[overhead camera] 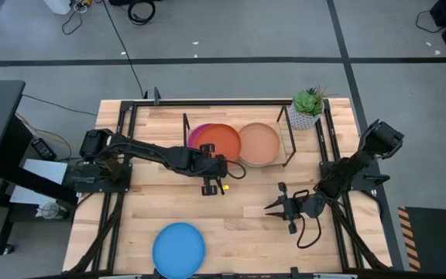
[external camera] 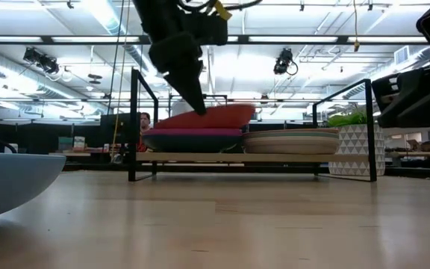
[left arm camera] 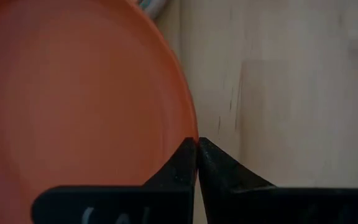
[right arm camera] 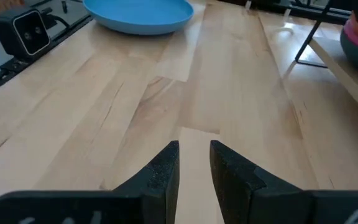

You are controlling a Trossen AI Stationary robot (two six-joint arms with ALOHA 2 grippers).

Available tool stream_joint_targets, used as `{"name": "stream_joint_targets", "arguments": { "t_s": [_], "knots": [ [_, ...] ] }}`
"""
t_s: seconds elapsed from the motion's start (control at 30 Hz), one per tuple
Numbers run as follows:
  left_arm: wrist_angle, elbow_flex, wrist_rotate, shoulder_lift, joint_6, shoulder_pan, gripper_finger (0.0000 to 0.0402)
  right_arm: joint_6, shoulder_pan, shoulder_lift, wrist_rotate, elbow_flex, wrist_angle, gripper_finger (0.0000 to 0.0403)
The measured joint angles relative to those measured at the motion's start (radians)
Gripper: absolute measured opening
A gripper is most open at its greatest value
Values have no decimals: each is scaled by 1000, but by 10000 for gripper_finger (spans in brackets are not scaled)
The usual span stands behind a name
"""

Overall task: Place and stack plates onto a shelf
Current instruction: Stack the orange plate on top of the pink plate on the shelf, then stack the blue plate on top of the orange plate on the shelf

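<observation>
Two stacks of plates sit side by side on the shelf (overhead camera: pixel 289 147), the small black-rod rack with a light wood base at the far side of the table (overhead camera: pixel 246 213). On the shelf's left half an orange plate (overhead camera: pixel 219 140) lies tilted on top of a magenta plate (overhead camera: pixel 194 136), whose edge shows just beyond it; the low view shows a darker plate under the magenta one, its colour hard to tell. On the shelf's right half a peach plate (overhead camera: pixel 259 143) tops a stack of several plates whose colours cannot be made out from the side.

The left gripper (overhead camera: pixel 214 172) is at the front edge of the shelf, its fingers pinched together on the near rim of the orange plate, and the left wrist view shows the two tips meeting right at that rim (left arm camera: pixel 197 144).

A blue plate (overhead camera: pixel 179 249) lies flat on the table well in front of the shelf, near the front left edge, apart from both arms.

The right gripper (overhead camera: pixel 279 204) hovers low over the table in front of the shelf's right end, fingers a little parted and holding nothing.

A small potted plant (overhead camera: pixel 308 108) in a patterned white pot stands just beside the shelf's right end
</observation>
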Motion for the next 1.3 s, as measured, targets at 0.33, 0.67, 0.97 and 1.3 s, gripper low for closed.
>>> {"name": "stream_joint_targets", "arguments": {
  "t_s": [0.33,0.67,0.97,1.3],
  "knots": [
    [-25,0,-43,20,-43,0,25,-77,-5,0,2,0,16,96],
    [-59,25,-99,20,-41,-2,104,-130,-30,0,0,0,20,96],
    [-57,93,-37,20,-69,-47,103,-149,-49,0,-5,0,19,96],
    [-61,93,415,20,-286,-173,103,-238,-52,0,-3,0,25,96]
  ]
}}
